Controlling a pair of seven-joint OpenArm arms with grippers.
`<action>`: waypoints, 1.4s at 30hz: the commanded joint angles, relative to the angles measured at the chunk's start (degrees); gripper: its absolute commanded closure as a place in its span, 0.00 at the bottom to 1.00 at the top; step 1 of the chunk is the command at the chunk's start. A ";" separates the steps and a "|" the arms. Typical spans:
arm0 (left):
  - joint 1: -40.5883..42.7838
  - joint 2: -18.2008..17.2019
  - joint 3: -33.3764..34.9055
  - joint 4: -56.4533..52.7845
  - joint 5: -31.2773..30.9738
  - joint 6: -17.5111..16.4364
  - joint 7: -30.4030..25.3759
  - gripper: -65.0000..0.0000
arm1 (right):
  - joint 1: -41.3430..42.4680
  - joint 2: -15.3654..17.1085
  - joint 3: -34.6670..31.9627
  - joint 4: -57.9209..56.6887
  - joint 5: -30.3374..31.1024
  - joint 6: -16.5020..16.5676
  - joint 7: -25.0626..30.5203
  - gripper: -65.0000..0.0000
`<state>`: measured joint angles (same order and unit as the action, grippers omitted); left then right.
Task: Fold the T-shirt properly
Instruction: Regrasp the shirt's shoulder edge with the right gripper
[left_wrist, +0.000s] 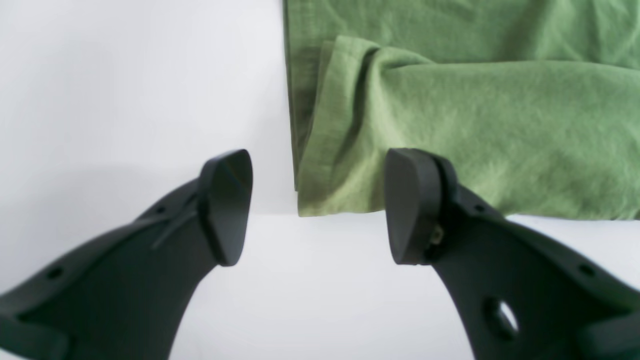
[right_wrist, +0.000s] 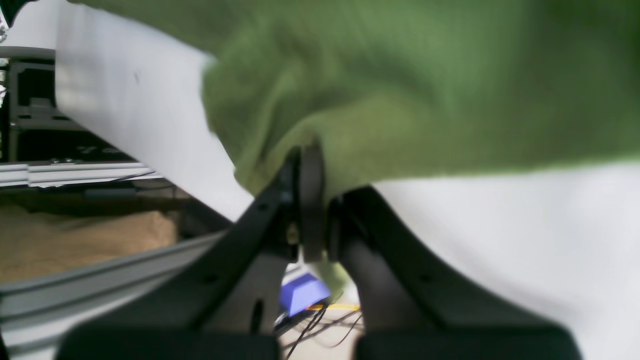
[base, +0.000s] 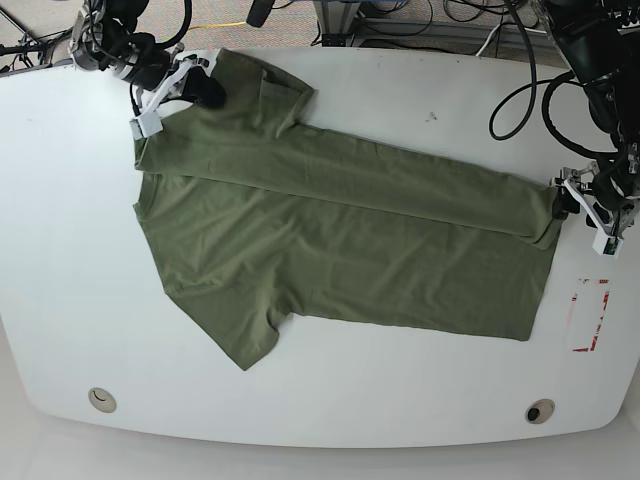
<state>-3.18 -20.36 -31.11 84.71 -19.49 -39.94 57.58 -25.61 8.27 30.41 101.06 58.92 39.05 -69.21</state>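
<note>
the white table (base: 60, 250) carries the t-shirt (base: 340, 250), spread across its middle with 1 long fold running from 10 o'clock to 3 o'clock in the base view. the right gripper (right_wrist: 320, 200), at 10 o'clock on the table, has its jaws pinched together on the cloth's edge. the left gripper (left_wrist: 317, 205), at 3 o'clock, has its jaws apart, holding nothing, by the shirt's folded corner.

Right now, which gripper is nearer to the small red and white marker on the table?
The left. The left gripper hovers nearer the marker, at the T-shirt hem; the right gripper pinches the far shoulder end.
</note>
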 joint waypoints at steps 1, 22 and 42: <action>-0.91 -1.22 -0.23 0.96 -0.60 -0.06 -0.75 0.40 | 1.21 0.74 0.40 3.52 3.37 0.95 0.77 1.00; 1.03 -1.31 0.04 1.14 -0.51 -0.06 -0.75 0.40 | 21.17 7.24 -0.04 -12.04 7.41 0.95 0.33 1.00; 1.11 -1.22 -0.05 0.96 -0.51 -0.06 -0.83 0.40 | 30.66 12.69 0.05 -15.65 -13.68 0.95 -0.02 0.54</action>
<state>-1.13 -20.38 -30.96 84.64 -19.31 -39.94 57.56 3.42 19.35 30.04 84.40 45.19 39.46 -70.70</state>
